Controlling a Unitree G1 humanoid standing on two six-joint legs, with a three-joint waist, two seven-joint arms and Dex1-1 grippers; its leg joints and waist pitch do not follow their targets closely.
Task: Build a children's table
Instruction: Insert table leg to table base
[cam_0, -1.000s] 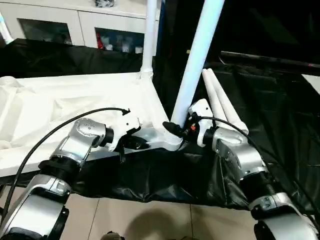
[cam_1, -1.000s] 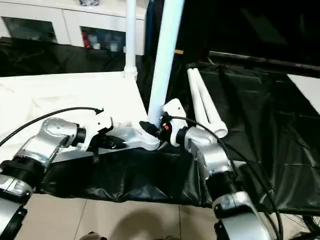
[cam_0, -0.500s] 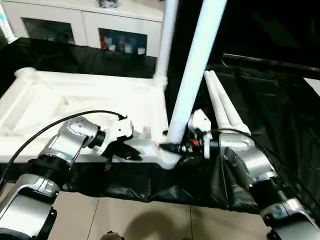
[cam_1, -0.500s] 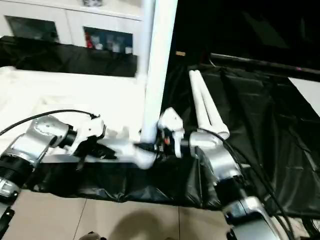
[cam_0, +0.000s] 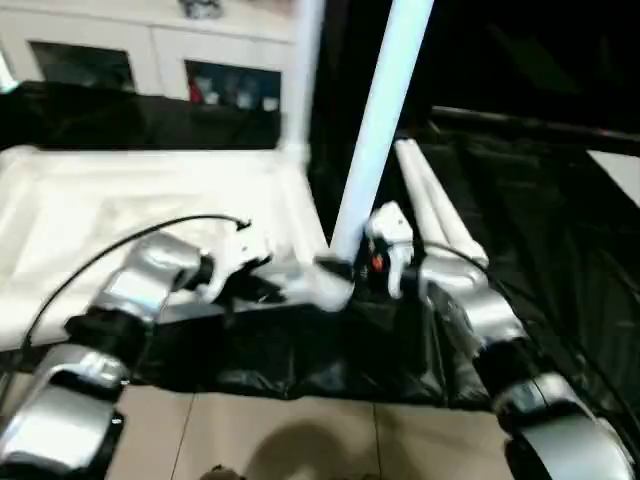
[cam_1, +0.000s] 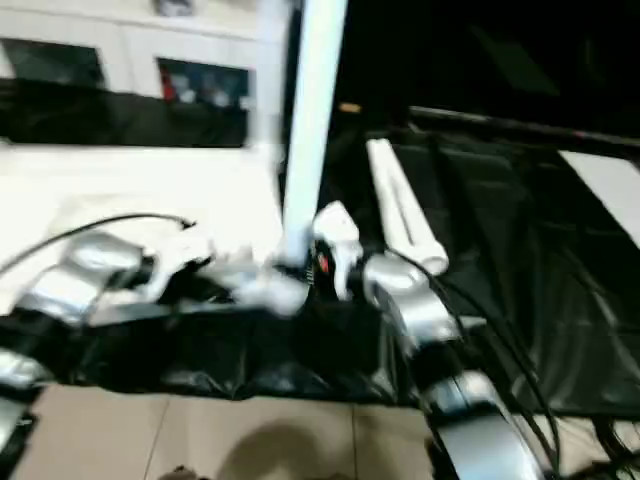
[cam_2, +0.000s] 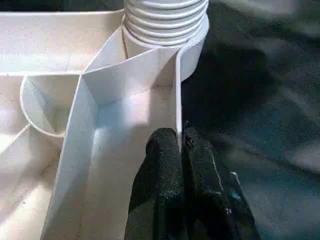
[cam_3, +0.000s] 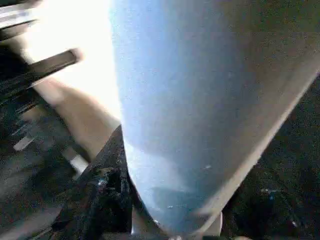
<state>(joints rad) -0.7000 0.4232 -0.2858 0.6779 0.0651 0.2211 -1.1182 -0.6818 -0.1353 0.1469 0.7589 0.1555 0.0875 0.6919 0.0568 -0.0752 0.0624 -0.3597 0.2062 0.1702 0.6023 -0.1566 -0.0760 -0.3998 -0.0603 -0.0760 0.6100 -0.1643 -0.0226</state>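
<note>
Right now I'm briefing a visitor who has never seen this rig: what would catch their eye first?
The tall white leg rising from the near corner socket of the upside-down table top, with the right gripper closed around its base. The left gripper pinches the top's edge wall beside that socket. Two spare legs lie on the black cover.

Both my forearms reach forward, converging.
My left gripper (cam_2: 181, 150) is pinched closed; my right gripper (cam_0: 345, 268) clamps mid-width.
</note>
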